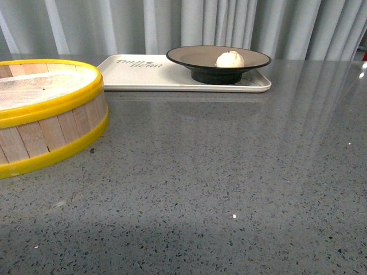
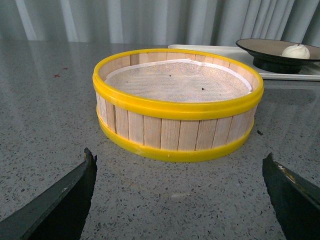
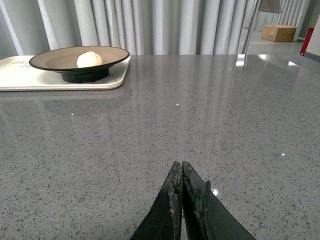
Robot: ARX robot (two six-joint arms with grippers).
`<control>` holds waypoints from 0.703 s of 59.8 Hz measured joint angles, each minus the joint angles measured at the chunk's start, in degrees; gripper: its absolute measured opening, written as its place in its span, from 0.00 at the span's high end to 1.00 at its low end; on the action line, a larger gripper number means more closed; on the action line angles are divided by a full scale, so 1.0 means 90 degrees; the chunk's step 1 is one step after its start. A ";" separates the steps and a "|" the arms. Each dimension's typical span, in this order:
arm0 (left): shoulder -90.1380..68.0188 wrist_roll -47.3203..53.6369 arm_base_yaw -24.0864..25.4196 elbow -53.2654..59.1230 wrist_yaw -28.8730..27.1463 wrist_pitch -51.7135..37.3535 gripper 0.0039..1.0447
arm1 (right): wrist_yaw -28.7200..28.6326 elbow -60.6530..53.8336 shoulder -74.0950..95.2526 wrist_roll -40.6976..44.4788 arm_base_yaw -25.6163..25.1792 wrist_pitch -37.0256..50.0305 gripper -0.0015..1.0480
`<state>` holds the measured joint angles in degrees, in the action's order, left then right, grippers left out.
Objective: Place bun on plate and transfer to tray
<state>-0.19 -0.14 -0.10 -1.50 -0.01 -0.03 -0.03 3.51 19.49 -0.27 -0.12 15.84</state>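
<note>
Left pincer (image 2: 180, 200) spread wide, holding nothing, low over the speckled grey table (image 1: 218, 183), facing the yellow-rimmed wooden steamer basket (image 2: 177, 107). Right pincer (image 3: 182, 200) pressed together, also empty, low over bare table. Neither arm visible from the front camera.

Bun (image 1: 229, 59), small and creamy white, resting inside the plate (image 1: 195, 56), toward its right half. Plate, tan inside with black rim and foot, standing on the right end of the cream tray (image 1: 143, 77), at the far edge of the table near grey curtains (image 1: 189, 26).

Judged from this layout, task apparently complete: bun on plate, plate on tray. Both pincers well apart from the tray, the plate ahead and off to one side of each. Steamer basket between left pincer and tray, apparently empty apart from its cloth liner; open table between right pincer and tray.
</note>
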 joint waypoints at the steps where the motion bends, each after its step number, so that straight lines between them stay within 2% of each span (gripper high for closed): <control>1: 0.0000 0.0000 0.0000 0.0000 0.0000 0.0000 0.06 | 0.0000 -0.0024 -0.0066 0.0000 0.0000 -0.0039 0.98; 37: 0.0000 0.0000 0.0000 0.0000 0.0000 0.0000 0.06 | 0.0000 -0.0357 -0.1042 0.0010 0.0000 -0.0605 0.98; 42: -0.0002 0.0000 0.0000 0.0000 0.0000 0.0000 0.06 | 0.0000 -0.0355 -0.1596 0.0010 0.0002 -0.1350 0.98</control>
<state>-0.21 -0.14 -0.10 -1.50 -0.01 -0.03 -0.03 0.32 5.13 -0.19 -0.10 3.68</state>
